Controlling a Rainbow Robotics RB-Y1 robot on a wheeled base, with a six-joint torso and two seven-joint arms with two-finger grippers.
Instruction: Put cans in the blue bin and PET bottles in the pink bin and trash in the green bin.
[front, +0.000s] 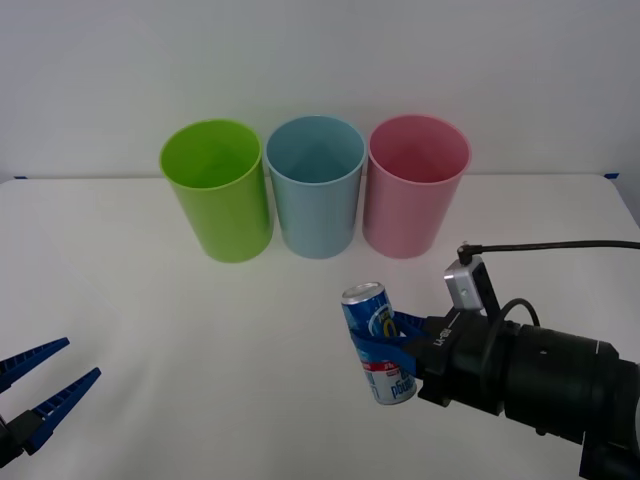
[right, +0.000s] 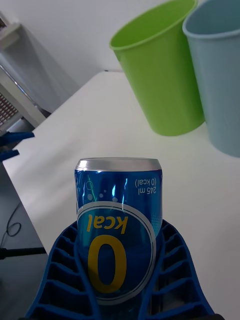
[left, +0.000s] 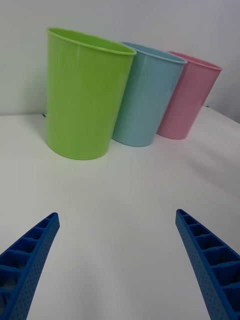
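Right pincer (front: 385, 345) ribbed fingers clamp metal can (front: 379, 341), tilted; left pincer (front: 45, 388) spread wide, idle nr table edge.

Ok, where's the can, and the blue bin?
can (front: 377, 340), front view, its blue side, held in the right tool.
blue bin (front: 316, 205), front view, its outer wall.

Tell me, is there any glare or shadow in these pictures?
Front view: soft, even light, faint shadows beside the green bin, blue bin and pink bin. Right wrist view: bright streaks of glare on the can held by the right end effector. Left wrist view: hardly any shadow.
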